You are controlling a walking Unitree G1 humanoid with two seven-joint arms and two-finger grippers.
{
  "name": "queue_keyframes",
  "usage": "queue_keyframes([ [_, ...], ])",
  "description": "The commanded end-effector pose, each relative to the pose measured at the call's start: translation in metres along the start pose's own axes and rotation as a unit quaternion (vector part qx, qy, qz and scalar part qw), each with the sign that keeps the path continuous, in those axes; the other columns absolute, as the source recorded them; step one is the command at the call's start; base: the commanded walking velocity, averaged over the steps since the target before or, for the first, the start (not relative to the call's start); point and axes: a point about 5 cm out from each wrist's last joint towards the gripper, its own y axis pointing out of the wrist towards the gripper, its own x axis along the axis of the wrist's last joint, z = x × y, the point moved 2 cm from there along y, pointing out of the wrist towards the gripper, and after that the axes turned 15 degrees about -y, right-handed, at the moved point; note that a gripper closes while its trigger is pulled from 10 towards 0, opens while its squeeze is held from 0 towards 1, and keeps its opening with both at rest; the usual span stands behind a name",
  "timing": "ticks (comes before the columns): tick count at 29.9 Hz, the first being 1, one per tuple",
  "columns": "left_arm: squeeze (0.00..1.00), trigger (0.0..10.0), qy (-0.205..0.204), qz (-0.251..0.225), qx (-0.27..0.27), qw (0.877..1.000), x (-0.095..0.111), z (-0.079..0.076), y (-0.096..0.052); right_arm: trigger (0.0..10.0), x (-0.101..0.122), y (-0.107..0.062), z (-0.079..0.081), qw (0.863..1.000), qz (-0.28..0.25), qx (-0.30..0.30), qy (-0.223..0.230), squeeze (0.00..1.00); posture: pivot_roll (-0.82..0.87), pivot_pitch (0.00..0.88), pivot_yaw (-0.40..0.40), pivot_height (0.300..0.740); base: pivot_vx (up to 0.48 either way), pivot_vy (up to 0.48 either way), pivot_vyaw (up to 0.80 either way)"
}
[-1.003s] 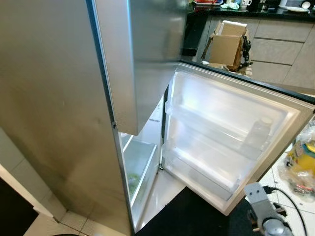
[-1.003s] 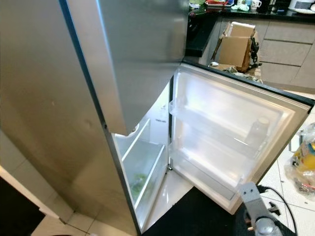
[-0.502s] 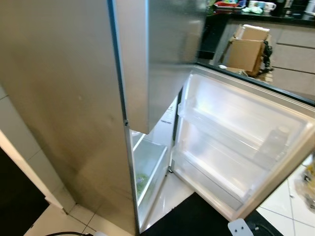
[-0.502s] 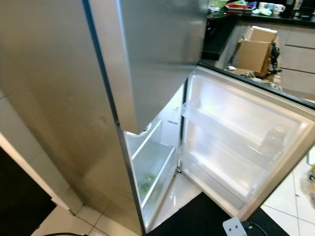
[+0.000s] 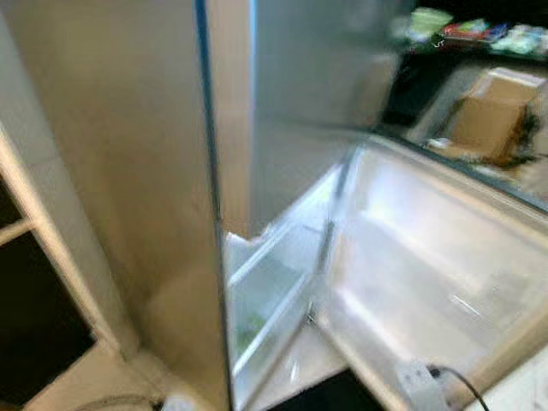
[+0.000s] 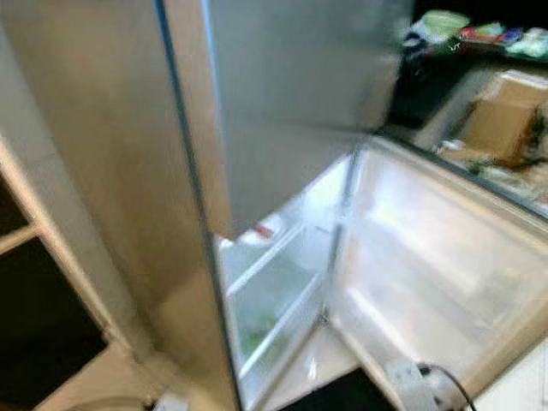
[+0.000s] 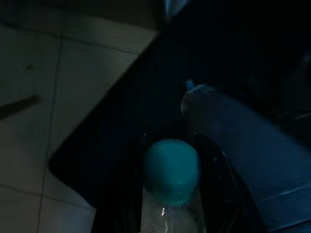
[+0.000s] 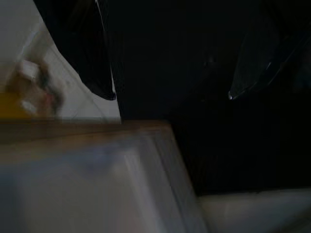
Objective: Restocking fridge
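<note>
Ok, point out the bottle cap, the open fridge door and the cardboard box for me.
bottle cap (image 7: 170,170), left wrist view, on the teal ribbed top.
open fridge door (image 5: 445,257), left eye view, on its white inner lining.
cardboard box (image 5: 495,120), left eye view, on its brown front face.

The fridge (image 5: 128,171) is seen at 10 o'clock, with its lower door (image 5: 428,257) swung open toward 3 o'clock. A crisper drawer (image 6: 274,300) is set low inside, at 6 o'clock. A cardboard box (image 5: 492,116) is placed behind the door at 2 o'clock, below a counter (image 6: 467,38) loaded with blurred items.
</note>
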Motion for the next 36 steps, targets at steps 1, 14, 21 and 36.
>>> queue_keyframes([
  [1,0.00,10.0,-0.006,0.023,-0.013,1.000,-0.014,-0.008,0.000,10.0,0.008,0.001,0.002,1.000,-0.018,0.012,0.013,0.00,-0.05,0.017,-0.011,0.740,0.000,-0.292,0.00],
  [14,0.00,10.0,-0.016,0.024,-0.018,0.999,-0.015,-0.008,0.000,10.0,0.092,0.001,0.003,0.971,-0.205,0.106,0.064,0.00,-0.05,0.027,-0.010,0.740,0.000,-0.022,0.00],
  [21,0.00,10.0,-0.021,0.025,-0.027,0.999,-0.015,-0.011,0.000,10.0,0.126,-0.002,-0.020,0.950,-0.271,0.100,0.116,0.00,-0.05,0.027,-0.009,0.740,0.000,0.000,0.00],
  [36,0.00,10.0,-0.026,0.030,-0.035,0.999,-0.019,-0.014,0.000,10.0,0.133,-0.001,-0.037,0.957,-0.263,0.059,0.108,0.00,-0.05,0.034,-0.007,0.740,0.000,0.000,-0.43],
])
